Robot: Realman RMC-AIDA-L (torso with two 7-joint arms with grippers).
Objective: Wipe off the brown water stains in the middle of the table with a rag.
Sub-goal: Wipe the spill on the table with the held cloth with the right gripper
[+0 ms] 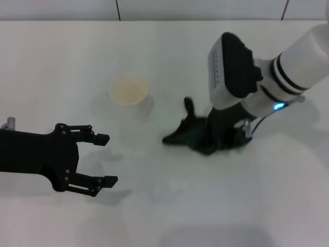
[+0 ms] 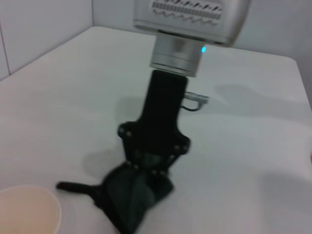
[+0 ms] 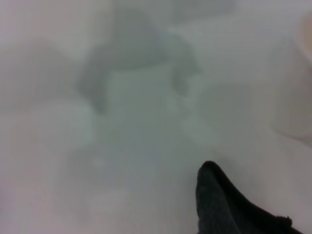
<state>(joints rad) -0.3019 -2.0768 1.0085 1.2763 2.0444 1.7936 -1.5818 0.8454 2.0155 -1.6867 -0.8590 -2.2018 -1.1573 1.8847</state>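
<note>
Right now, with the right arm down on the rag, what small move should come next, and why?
Probably drag the rag slowly across the table, pressed flat. The right gripper sits down on the bunched cloth beside the paper cup. No brown stain shows, so it may lie under the cloth. The left gripper waits open, apart.

Rag (image 1: 191,135) on table (image 1: 51,62), right of centre, under right gripper (image 1: 218,140). Cup (image 1: 129,90) behind-left. Left gripper (image 1: 103,159) at left.
</note>
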